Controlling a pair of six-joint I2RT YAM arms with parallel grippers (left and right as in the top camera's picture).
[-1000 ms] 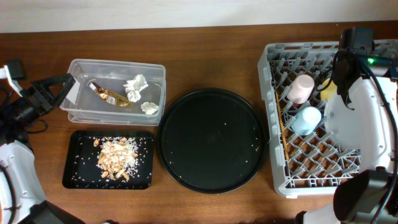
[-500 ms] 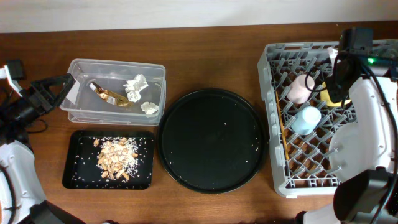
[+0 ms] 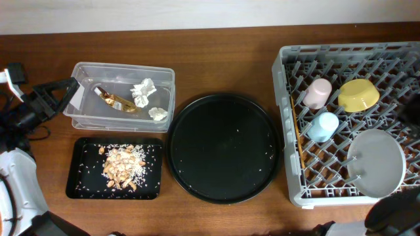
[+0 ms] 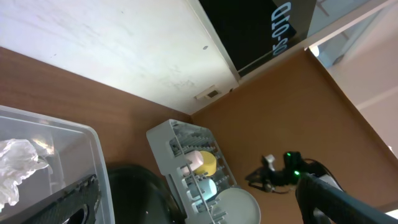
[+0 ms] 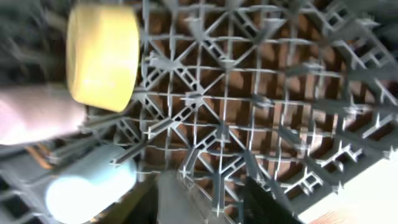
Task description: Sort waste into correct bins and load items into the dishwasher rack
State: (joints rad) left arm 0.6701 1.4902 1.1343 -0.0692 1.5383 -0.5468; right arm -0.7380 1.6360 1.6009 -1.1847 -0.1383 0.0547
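The grey dishwasher rack (image 3: 282, 78) at the right holds a pink cup (image 3: 318, 93), a blue cup (image 3: 322, 126), a yellow bowl (image 3: 359, 94) on its side and a pale plate (image 3: 375, 164). Chopsticks (image 3: 297, 141) lie along its left side. The clear tub (image 3: 85, 118) holds the gold wrapper (image 3: 117, 101) and tissue balls (image 3: 143, 90). Food scraps (image 3: 121, 165) lie in the shallow black tray (image 3: 75, 190). My left gripper (image 3: 65, 95) is open and empty beside the tub's left end. My right gripper (image 5: 217, 202) is open above the rack grid (image 5: 261, 93), near the pale plate, with nothing between its fingers.
A large round black tray (image 3: 223, 147) sits between the bins and the rack. The right arm's base (image 3: 394, 216) shows at the bottom right corner. Cables lie at the far left edge (image 3: 13, 121).
The right arm has moved over the rack to the right edge of the overhead view. The yellow bowl it was at now lies free in the rack. The left arm has not moved.
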